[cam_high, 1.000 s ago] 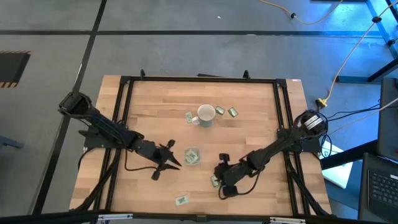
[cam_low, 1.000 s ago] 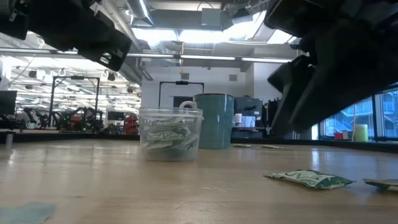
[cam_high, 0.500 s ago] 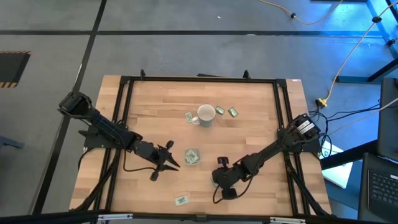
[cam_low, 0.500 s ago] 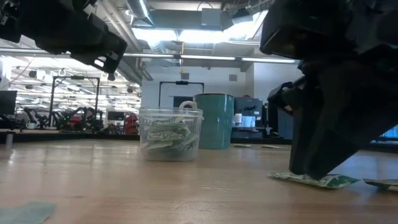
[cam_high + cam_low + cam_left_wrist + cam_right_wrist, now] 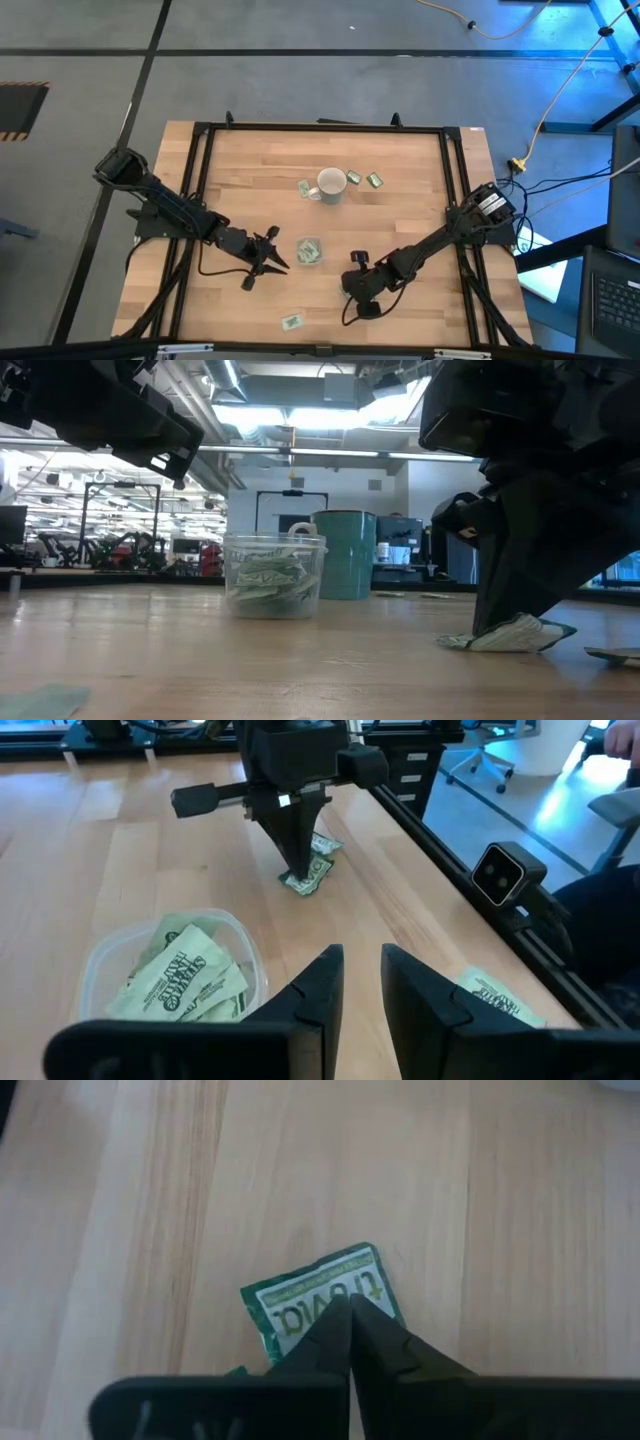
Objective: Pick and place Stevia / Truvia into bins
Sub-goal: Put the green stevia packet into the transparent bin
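The wooden table [image 5: 400,220] is carrying everything. The right arm is reaching in from the right edge, its right gripper [image 5: 349,292] pressing tip-down on the wood near the front, right of the cup. The left arm is waiting, its left gripper [image 5: 268,251] hanging just left of the cup, fingers [image 5: 325,982] standing slightly parted and holding nothing.

The white mug [image 5: 331,185] is sitting toward the table's far middle. The clear plastic cup [image 5: 309,250] is standing at centre, several sachets lying inside it [image 5: 185,975].

The right gripper's fingers [image 5: 350,1335] are closing together onto a green-and-white Truvia sachet [image 5: 320,1305] — one edge is curling up off the wood [image 5: 520,632] while the rest is lying flat.

Loose sachets are lying beside the mug [image 5: 375,180], [image 5: 303,187] and one near the front edge [image 5: 292,322].
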